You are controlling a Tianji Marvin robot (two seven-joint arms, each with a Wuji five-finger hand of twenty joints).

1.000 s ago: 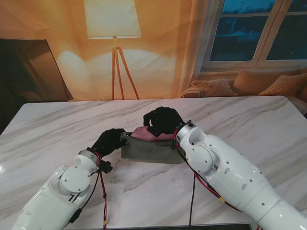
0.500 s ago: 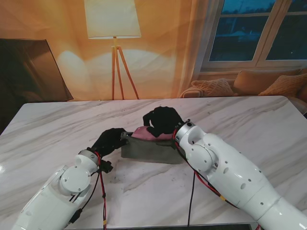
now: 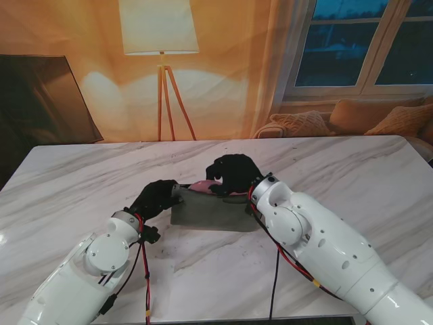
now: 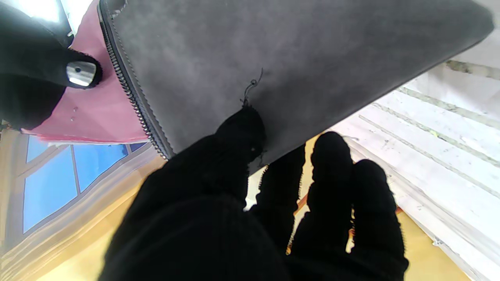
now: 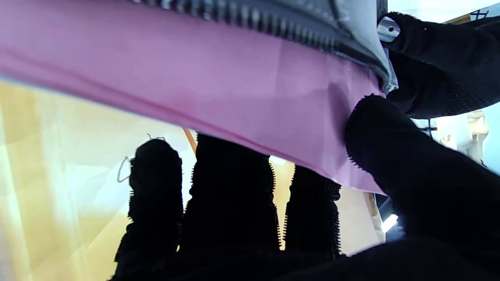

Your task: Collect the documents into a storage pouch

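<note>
A grey felt pouch [image 3: 208, 211] is held upright on the white marbled bench [image 3: 352, 169], near the middle and between the two arms. Its zippered mouth faces up. A pink document [image 3: 203, 185] is seen sticking out of that mouth, with only a thin strip of it showing above the pouch's top edge in the stand's view.

The left hand [image 3: 154, 198] is closed on the pouch's left end. In the left wrist view the thumb is pressed flat against the grey outer face of the pouch [image 4: 281, 66], and the other fingers [image 4: 332, 164] are curled behind its edge, so the pouch is pinched between them. The zipper teeth [image 4: 133, 97] are seen running along the opening, with the pink sheet just beyond them.

The right hand [image 3: 233, 173] is set over the top of the pouch, farther from me than the left one. In the right wrist view the pink document [image 5: 218, 78] is gripped between the thumb on one side and three fingers [image 5: 230, 183] on the other, right beside the zipper edge.

A floor lamp [image 3: 160, 40] and a sofa [image 3: 352, 118] are seen beyond the bench.
</note>
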